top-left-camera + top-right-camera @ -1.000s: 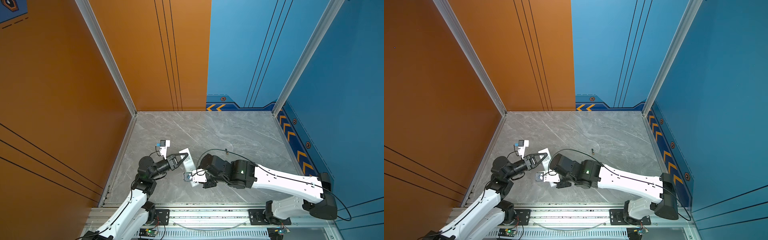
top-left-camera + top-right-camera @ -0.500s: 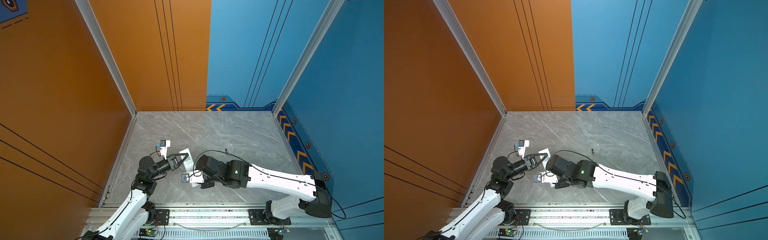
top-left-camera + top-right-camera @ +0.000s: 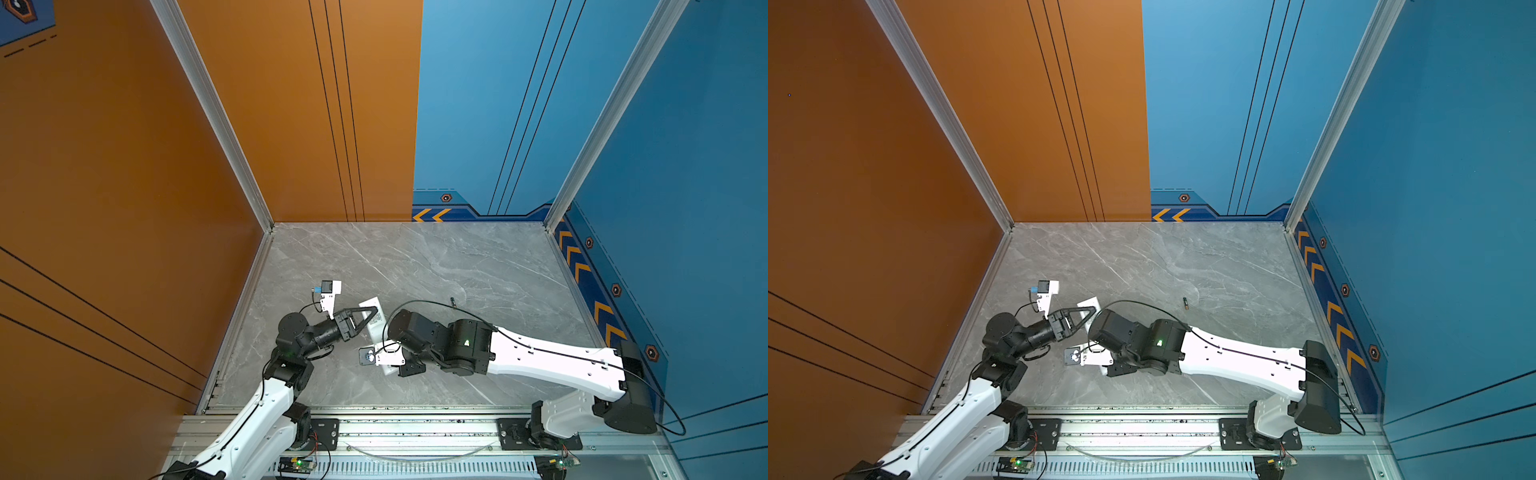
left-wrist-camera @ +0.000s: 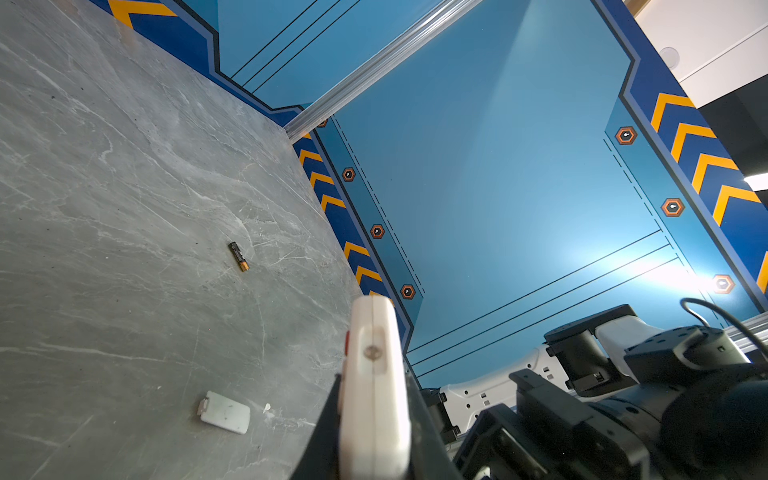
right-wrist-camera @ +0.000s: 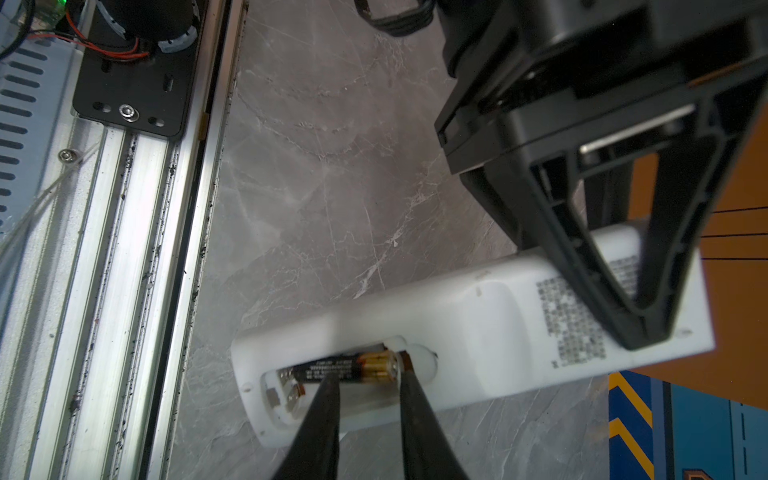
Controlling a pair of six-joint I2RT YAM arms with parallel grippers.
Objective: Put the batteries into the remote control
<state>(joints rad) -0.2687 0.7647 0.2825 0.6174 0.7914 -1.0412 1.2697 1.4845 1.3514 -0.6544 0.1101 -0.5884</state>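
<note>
The white remote control (image 5: 498, 324) is held tilted above the table with its back up, and my left gripper (image 5: 640, 299) is shut on its labelled end. The same grip shows in both top views (image 3: 374, 311) (image 3: 1094, 309) and edge-on in the left wrist view (image 4: 374, 415). One battery (image 5: 345, 368), black with a gold end, lies in the open compartment. My right gripper (image 5: 365, 374) stands over it, jaws slightly apart: one fingertip on its middle, the other at its gold end. A second battery (image 3: 453, 301) (image 3: 1185, 303) (image 4: 238, 256) lies loose on the table.
The white battery cover (image 4: 225, 412) lies flat on the grey marble table (image 3: 415, 266). My right arm (image 3: 457, 340) reaches across from the right and hides part of the remote in both top views. An aluminium rail (image 5: 137, 249) runs along the table's near edge.
The right arm has shifted a little to the left over the remote's near end, and its jaws have narrowed slightly. The left arm and the remote have stayed put.
</note>
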